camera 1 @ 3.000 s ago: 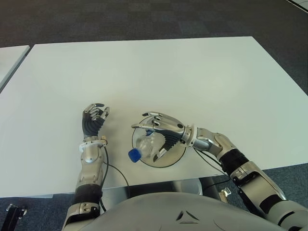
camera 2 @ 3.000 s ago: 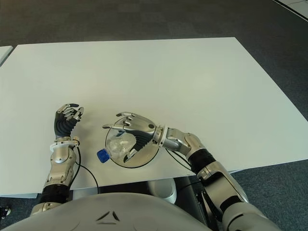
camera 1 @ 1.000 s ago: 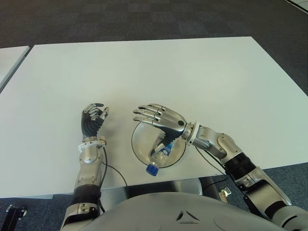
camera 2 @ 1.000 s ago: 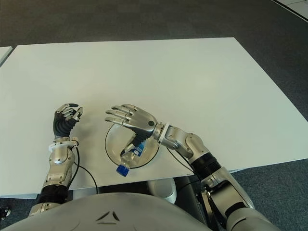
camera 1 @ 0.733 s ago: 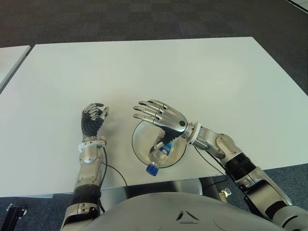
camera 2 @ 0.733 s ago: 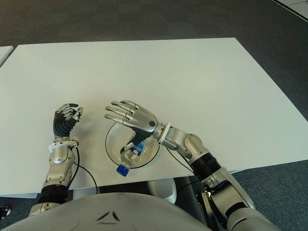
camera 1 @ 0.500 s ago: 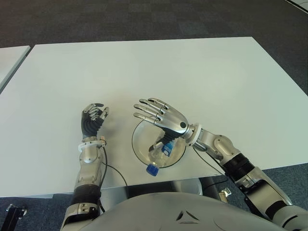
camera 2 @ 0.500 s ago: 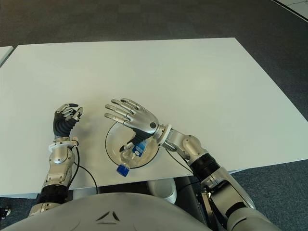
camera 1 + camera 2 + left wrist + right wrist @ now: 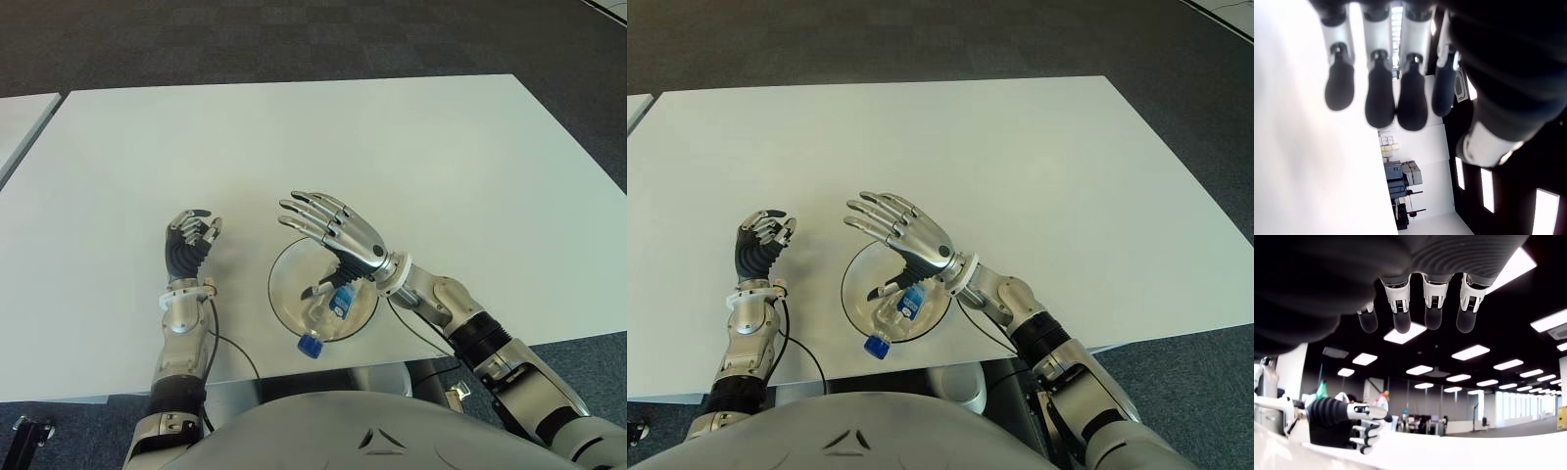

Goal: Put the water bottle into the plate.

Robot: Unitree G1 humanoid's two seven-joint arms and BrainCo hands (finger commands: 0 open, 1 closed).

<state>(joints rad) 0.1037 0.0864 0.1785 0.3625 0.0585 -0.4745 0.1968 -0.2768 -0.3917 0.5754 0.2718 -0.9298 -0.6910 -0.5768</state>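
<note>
— What can we not see well here?

— The upper part of the water bottle [image 9: 323, 315] is partly covered by the right hand [image 9: 338, 235], which hangs above the plate [image 9: 284, 299]. The far rim of the plate is also hidden behind that hand. In the right wrist view we see the undersides of four fingertips [image 9: 1401, 324] against a ceiling with lamps, and no bottle between them. The left wrist view shows mostly dark fingertips [image 9: 1379, 104] and the white table [image 9: 441, 166]; the palm is cut off.

— How does the bottle look, and where is it?

— It is a small clear plastic bottle with a blue cap [image 9: 309, 346] and a blue label. It lies on its side in the plate, and the cap end sticks out over the rim on the side nearest the robot. We cannot tell if the cap touches the table.

— And the hands?

— The right hand is spread, fingers straight and apart, and holds nothing; it is above the bottle and we see a gap between them. The left hand [image 9: 191, 240] shows left of the plate, well apart from it, with the fingers curled in and nothing in them.

— How many things do we count?

— One bottle, one round glass plate, two hands, one white table. A second pale table [image 9: 20, 122] is cut off at the left edge.
</note>
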